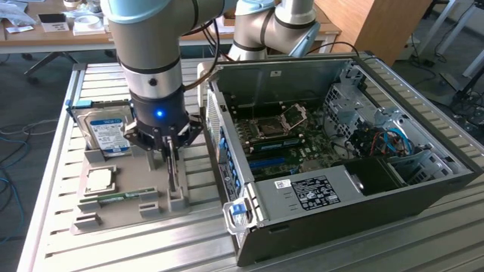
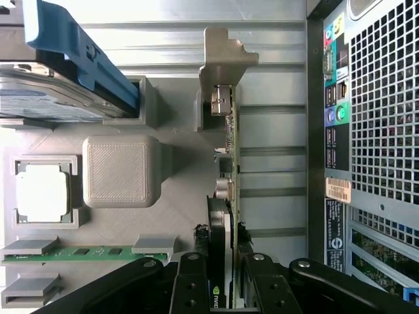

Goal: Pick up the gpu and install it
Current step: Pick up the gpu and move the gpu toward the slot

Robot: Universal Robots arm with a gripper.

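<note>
Ribbed metal counter holds a grey plastic parts tray beside the open black computer case, and black fingers pinch the thin black gpu card standing edge-up in its slot there, neither lifted nor installed yet.

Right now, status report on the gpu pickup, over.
Gripper shut on gpu, a finger on each face. Gpu on edge in gray tray slots. Hard drive stands apart; open case alongside.

Exterior view looks down obliquely from afar — wrist view straight down, close — both catch the tray.
</note>
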